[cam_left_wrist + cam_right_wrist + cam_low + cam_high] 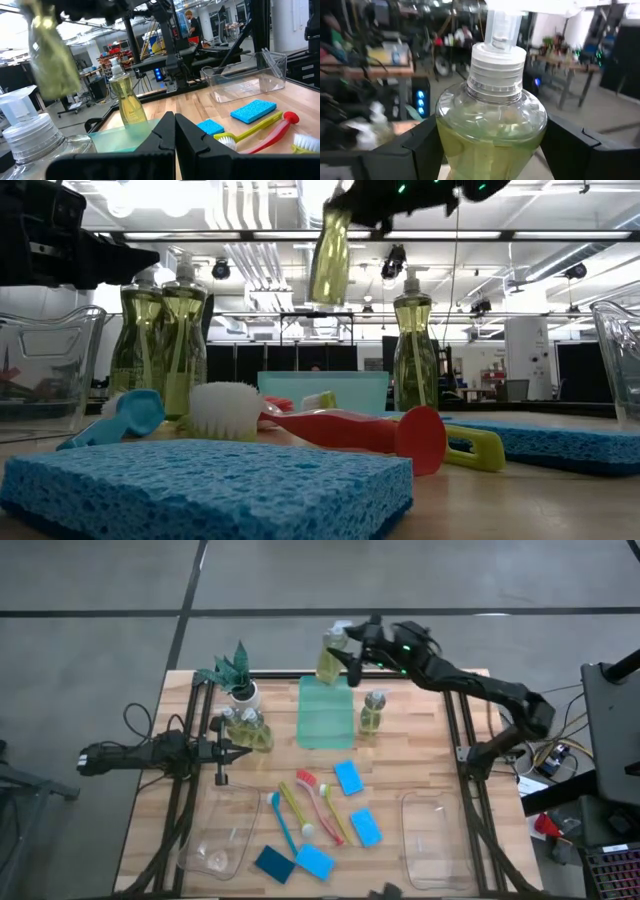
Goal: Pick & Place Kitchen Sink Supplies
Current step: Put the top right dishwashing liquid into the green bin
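My right gripper (350, 658) holds a clear pump bottle of yellow-green soap (330, 255), high above the far end of the green tray (326, 712). Another soap bottle (374, 712) stands at the tray's right edge, and two more (250, 728) stand left of the tray. Blue sponges (348, 777) (365, 827) (315, 862), a dark teal sponge (273, 863) and blue (283, 820), yellow (295, 805) and red (322, 802) brushes lie on the table's near half. My left gripper (175, 135) waits shut at the table's left, beside the two bottles. My right gripper pinches the bottle's body just below its shoulder (490, 135), one finger (420, 147) on each side. The fingers reach level from the table's right side. The bottle hangs lifted clear of the table, nearly upright with a slight tilt, its pump on top.
A spiky green plant in a white pot (238, 678) stands at the far left. Clear plastic bins sit near the front edge at the left (220, 835) and the right (435, 840). Dark frame rails run along both sides of the table.
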You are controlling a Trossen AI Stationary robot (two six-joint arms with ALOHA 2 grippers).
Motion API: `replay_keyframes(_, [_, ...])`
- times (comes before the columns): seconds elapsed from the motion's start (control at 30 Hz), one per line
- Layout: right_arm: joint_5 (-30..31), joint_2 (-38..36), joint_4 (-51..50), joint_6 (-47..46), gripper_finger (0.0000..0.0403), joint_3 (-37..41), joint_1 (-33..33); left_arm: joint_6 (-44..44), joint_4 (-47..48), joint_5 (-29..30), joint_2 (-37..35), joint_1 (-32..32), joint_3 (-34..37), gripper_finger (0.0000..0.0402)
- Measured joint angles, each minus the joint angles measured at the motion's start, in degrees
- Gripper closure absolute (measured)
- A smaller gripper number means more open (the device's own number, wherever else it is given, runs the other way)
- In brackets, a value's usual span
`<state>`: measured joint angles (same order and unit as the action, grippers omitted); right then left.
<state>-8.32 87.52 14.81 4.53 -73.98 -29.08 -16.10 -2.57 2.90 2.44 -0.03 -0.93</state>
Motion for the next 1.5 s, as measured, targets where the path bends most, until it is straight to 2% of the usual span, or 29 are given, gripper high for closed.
replay_keyframes(0.3, [-0.7,11.7,0.8,-1.3,0.0133,-5.1,-1.0,0.0,0.0,0.0,0.0,0.0,0.0,0.0401])
replay_keyframes(0.7, [-0.7,19.7,5.9,-4.9,0.0133,-4.8,-3.3,0.0,0.0,0.0,0.0,0.0,0.0,0.0401])
replay_keyframes(0.9, [-0.6,21.9,8.6,-5.4,0.0133,-4.7,-3.3,0.0,0.0,0.0,0.0,0.0,0.0,0.0401])
replay_keyframes(1.5, [-1.2,25.8,7.7,-3.3,0.0133,-4.9,-3.3,0.0,0.0,-0.2,0.0,0.0,0.0,0.0401])
